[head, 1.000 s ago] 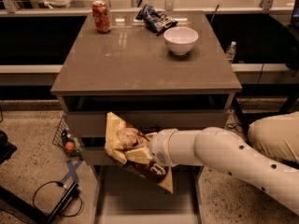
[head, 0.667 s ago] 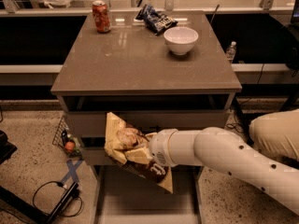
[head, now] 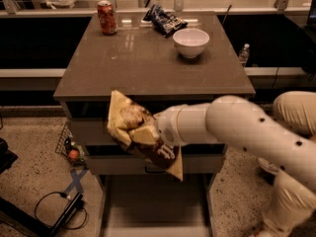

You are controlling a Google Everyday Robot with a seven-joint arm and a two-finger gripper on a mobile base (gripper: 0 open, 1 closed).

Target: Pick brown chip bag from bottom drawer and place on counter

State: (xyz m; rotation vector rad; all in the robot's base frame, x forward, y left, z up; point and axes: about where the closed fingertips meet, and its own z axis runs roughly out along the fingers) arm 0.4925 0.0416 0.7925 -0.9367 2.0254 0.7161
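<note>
My gripper (head: 140, 132) is shut on the brown chip bag (head: 163, 154), a crinkled dark brown bag with tan-yellow ends. It holds the bag tilted in the air in front of the upper drawers, just below the front edge of the counter (head: 143, 63). The bottom drawer (head: 155, 206) is pulled open beneath the bag, and its grey floor shows. My white arm reaches in from the right.
On the counter stand a red soda can (head: 106, 17) at the back left, a dark blue snack bag (head: 165, 20) at the back middle and a white bowl (head: 190, 42) at the right. A wire basket (head: 69, 147) and cables lie on the floor at left.
My gripper has lifted the brown chip bag higher, from just above the open bottom drawer up towards the counter's front edge.
</note>
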